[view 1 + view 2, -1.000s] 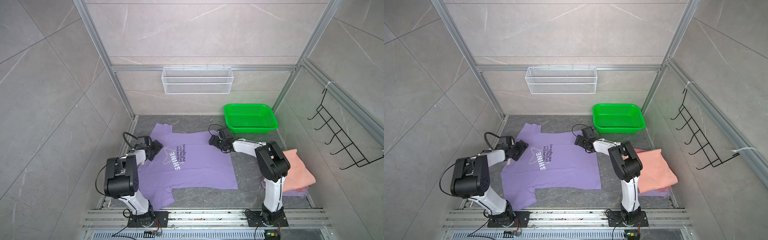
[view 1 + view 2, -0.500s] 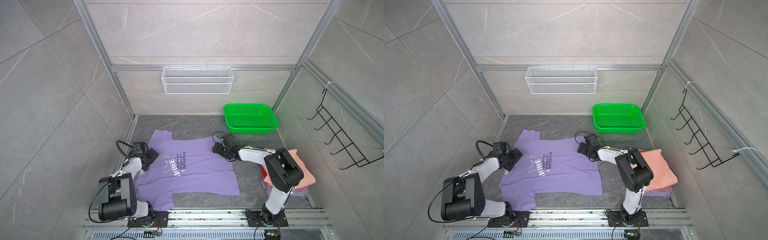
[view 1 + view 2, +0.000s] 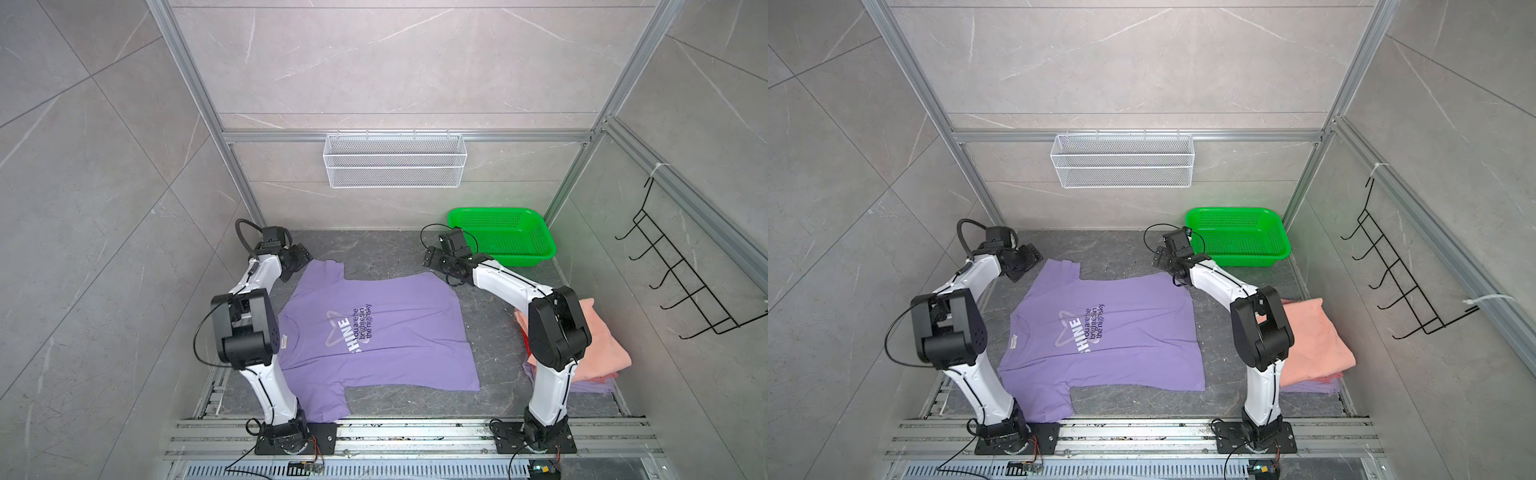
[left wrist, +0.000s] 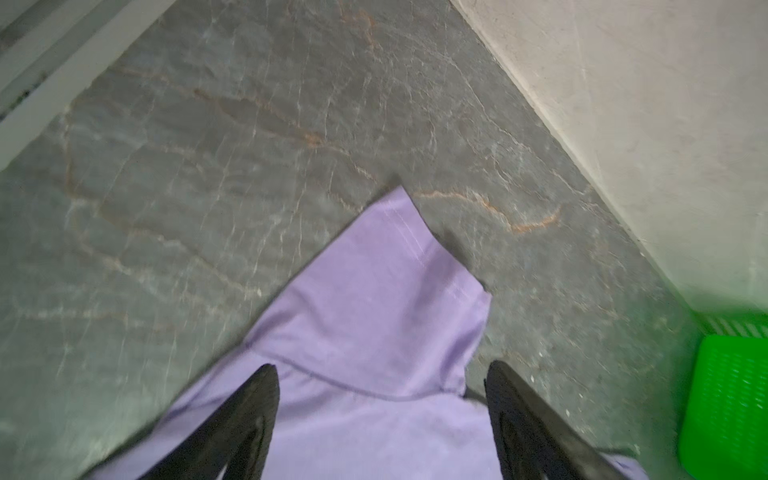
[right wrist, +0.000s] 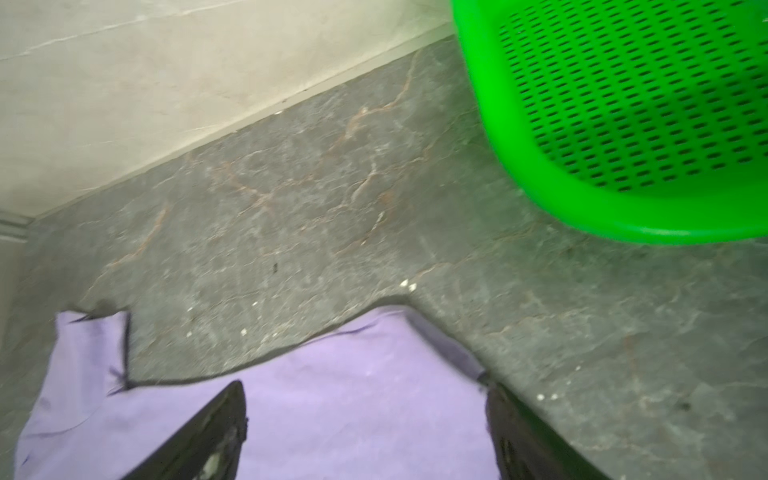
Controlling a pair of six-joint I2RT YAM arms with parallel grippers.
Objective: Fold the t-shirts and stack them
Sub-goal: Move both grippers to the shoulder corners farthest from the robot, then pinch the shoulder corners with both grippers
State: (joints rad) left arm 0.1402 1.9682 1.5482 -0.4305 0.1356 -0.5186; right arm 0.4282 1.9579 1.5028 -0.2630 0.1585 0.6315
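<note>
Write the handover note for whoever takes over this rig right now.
Left gripper: jaws open over the far sleeve of the SHINE t-shirt, holding nothing.
Right gripper: jaws open over that shirt's far hem corner, holding nothing.
The SHINE t-shirt lies spread flat, print up, mid-table. The salmon t-shirt sits folded at the right, on a red and then a lavender t-shirt whose edges show beneath.
Done: those three are stacked.
Left: fold the SHINE t-shirt and add it to the stack.

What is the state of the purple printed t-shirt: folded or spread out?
Spread out. The purple printed t-shirt lies flat, both sleeves out and its print uncovered.
</note>
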